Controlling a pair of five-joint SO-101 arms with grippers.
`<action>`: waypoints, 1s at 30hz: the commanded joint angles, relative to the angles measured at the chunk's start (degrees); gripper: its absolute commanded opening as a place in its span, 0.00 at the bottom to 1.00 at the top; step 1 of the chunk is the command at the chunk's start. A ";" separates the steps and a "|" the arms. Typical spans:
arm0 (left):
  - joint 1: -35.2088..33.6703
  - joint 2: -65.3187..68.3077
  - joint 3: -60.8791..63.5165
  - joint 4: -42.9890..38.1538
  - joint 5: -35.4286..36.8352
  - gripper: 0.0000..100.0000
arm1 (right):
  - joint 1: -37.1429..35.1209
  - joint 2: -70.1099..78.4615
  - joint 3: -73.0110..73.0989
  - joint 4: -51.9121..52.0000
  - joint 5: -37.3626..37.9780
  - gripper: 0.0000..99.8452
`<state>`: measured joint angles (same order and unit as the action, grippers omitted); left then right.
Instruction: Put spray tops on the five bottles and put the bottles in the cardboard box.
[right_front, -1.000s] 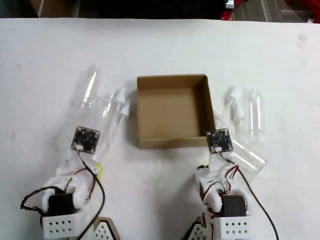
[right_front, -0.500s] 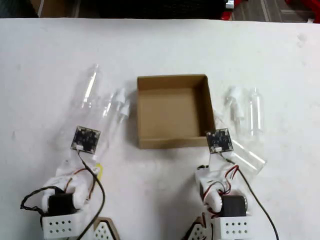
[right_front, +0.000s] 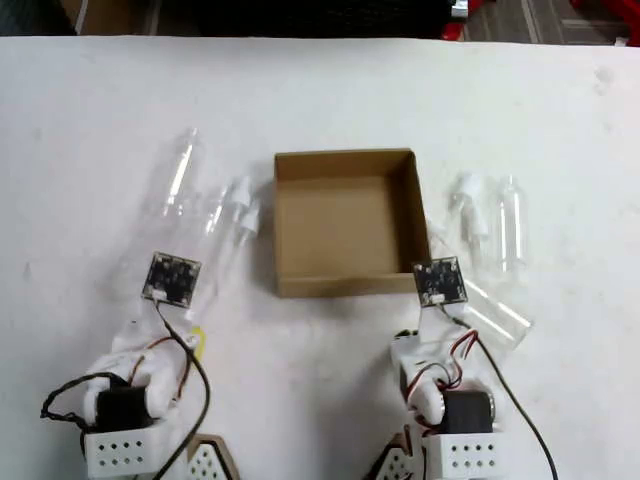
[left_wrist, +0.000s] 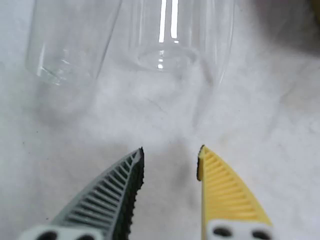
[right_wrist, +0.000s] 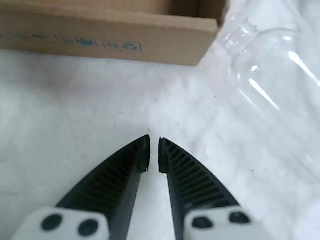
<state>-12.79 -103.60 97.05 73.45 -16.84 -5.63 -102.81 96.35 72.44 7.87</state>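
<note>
Cardboard-brown and open at the top, the cardboard box (right_front: 343, 286) sits in the middle of the white table (right_front: 320, 90). All the bottles I can make out lie on the table outside it.

To its left, the left far bottle (right_front: 178, 172) lies slanted. The left near bottle (right_front: 222, 245) lies closer to the box, with a white spray top (right_front: 243, 200) at its far end. To the right, the right far bottle (right_front: 512, 230) lies with its neck pointing away. White spray tops (right_front: 468, 208) sit between it and the box (how many, I cannot tell). The right near bottle (right_front: 492, 308) lies slanted just nearer.

The left gripper (left_wrist: 170, 152) hangs low over the table, its grey and yellow fingers spread and holding nothing, with two clear bottle bases just beyond the tips. The right gripper (right_wrist: 154, 145) is pinched almost closed on nothing and points at the box's near right corner. The right near bottle's threaded neck lies just right of that corner.
</note>
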 joint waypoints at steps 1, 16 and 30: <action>-0.84 -0.22 -0.09 0.00 0.62 0.17 | 0.48 -0.31 0.53 0.31 0.53 0.02; -0.84 -0.22 -0.09 0.00 0.62 0.17 | 0.48 -0.31 0.53 0.31 0.53 0.02; -0.84 -0.22 -0.09 0.00 0.62 0.17 | 0.48 -0.31 0.53 0.31 0.53 0.02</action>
<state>-12.79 -103.60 97.05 73.45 -16.84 -5.63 -102.81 96.35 72.44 7.87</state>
